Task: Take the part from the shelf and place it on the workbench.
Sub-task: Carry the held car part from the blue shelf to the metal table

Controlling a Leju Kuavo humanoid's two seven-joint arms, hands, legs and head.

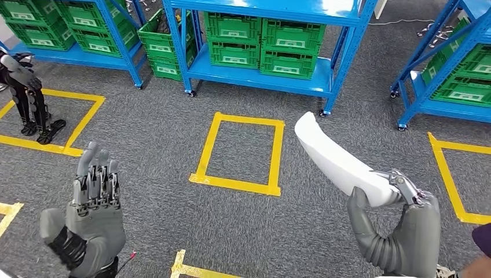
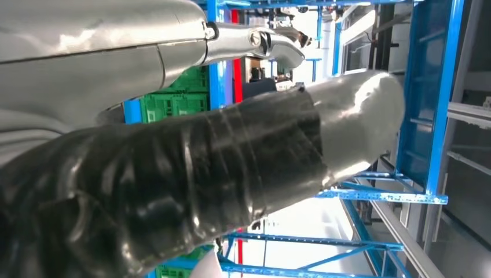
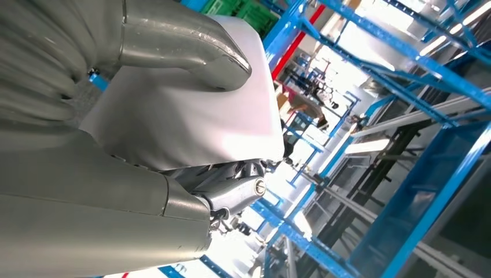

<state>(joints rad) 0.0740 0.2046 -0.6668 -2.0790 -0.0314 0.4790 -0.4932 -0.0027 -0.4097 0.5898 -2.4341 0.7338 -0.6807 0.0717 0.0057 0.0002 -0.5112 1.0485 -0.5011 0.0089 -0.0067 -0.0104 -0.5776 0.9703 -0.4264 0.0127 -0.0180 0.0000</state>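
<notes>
My right hand (image 1: 399, 231) sits closest, low in the head view, its fingers (image 3: 191, 52) wrapped around one end of the white part (image 1: 339, 162); the rest of the part juts up and forward, tilted, over the grey carpeted floor (image 1: 173, 139). In the right wrist view the thumb presses over the part's smooth white face while the other fingers clamp beneath it, so I judge the hold firm but near one end (a long overhang, which invites swinging). My left hand (image 1: 92, 214) is raised beside me with its fingers straight and apart, holding nothing.

The part is off the shelf and in my grasp, so the step in hand looks like the carry to the bench, which I cannot see from here. To do it well I would keep the wrist steady, keep the free end from dipping, and turn slowly so the long end does not strike the blue shelving (image 1: 266, 75) ahead.

The floor is marked with yellow tape rectangles (image 1: 240, 153), one straight ahead. The blue shelving carries green crates (image 1: 260, 43) on its lower level, with more racks off to either side. A dark robot hand (image 1: 26, 98) hangs at the far left, and a person's sleeve (image 1: 480, 240) shows at the lower right.
</notes>
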